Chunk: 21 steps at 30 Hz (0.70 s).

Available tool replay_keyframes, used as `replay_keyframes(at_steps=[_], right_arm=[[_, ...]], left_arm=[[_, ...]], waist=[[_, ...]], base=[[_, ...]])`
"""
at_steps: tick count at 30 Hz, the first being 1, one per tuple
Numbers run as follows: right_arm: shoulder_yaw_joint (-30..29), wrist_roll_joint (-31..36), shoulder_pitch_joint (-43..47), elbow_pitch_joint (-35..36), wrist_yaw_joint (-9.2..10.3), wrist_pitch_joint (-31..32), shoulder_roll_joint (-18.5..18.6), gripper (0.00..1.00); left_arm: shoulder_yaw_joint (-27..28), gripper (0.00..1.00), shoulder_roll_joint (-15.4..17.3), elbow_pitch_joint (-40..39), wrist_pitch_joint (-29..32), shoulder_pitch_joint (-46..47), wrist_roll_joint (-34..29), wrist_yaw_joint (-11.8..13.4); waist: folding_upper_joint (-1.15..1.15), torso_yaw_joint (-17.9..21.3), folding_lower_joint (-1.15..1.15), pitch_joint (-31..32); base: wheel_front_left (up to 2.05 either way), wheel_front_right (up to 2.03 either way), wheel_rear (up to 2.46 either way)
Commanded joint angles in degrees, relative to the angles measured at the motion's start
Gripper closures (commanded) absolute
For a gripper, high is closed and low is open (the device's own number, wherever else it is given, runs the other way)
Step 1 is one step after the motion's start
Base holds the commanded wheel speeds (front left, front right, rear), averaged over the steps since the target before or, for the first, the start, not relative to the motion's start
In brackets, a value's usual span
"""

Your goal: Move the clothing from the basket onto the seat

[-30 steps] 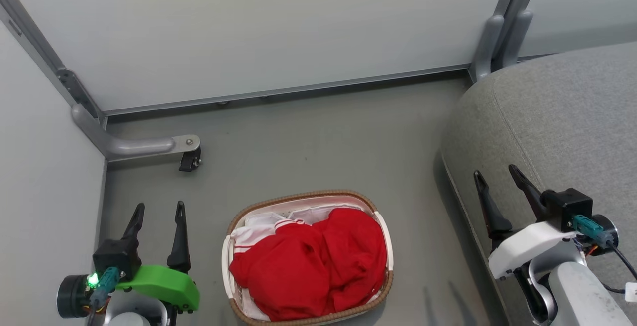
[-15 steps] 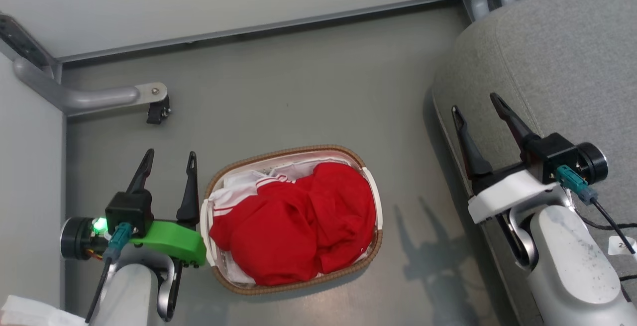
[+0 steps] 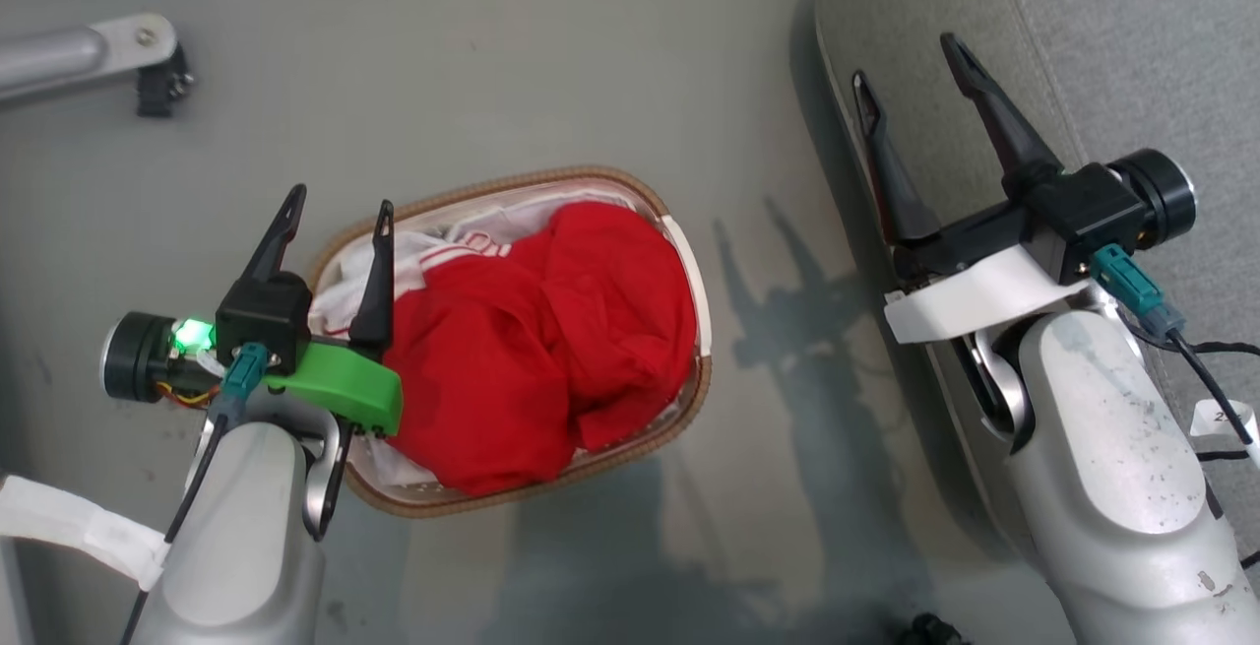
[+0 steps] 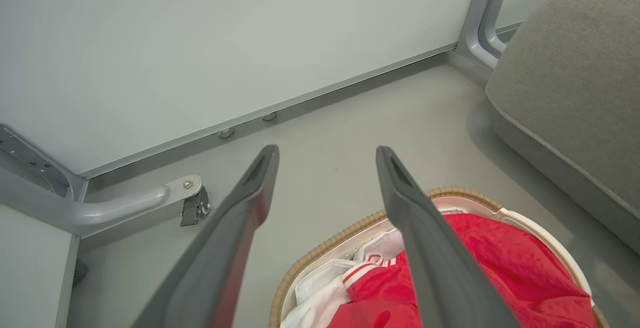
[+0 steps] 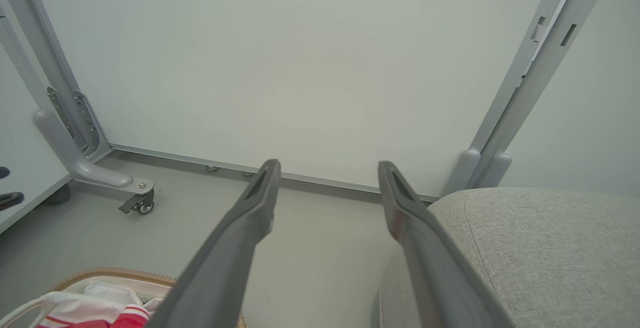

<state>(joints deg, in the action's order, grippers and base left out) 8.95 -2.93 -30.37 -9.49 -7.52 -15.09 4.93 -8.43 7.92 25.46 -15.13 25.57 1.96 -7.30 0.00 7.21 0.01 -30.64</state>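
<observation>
1. Clothing is heaped, red, in the basket, which is set on the grey floor near the seat
2. The left gripper is held above the basket's left end, fingers spread and empty, one over the white striped trim
3. The right gripper is held over the seat's edge, fingers parted, nothing gripped
</observation>
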Motion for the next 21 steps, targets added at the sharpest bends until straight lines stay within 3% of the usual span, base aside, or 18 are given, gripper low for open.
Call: replay_keyframes(at_steps=[1,21], right_arm=[[0.01,0.36,-0.80,0.53,0.06,-0.12,-0.34,0.00],[2.25,-2.74,-4.54,4.47,0.06,-0.12,-1.95,0.00]], left_arm=[[-0.08,0.00,0.70,0.37,-0.04,1.59,-0.18,-0.24],[-5.24,0.00,5.85,8.74,-0.04,8.53,1.77,-0.25]], waist=[[0.00,4.27,-0.01,-6.49],[0.00,9.19,-0.01,-17.71]], base=[[0.00,0.00,0.00],[0.00,0.00,0.00]])
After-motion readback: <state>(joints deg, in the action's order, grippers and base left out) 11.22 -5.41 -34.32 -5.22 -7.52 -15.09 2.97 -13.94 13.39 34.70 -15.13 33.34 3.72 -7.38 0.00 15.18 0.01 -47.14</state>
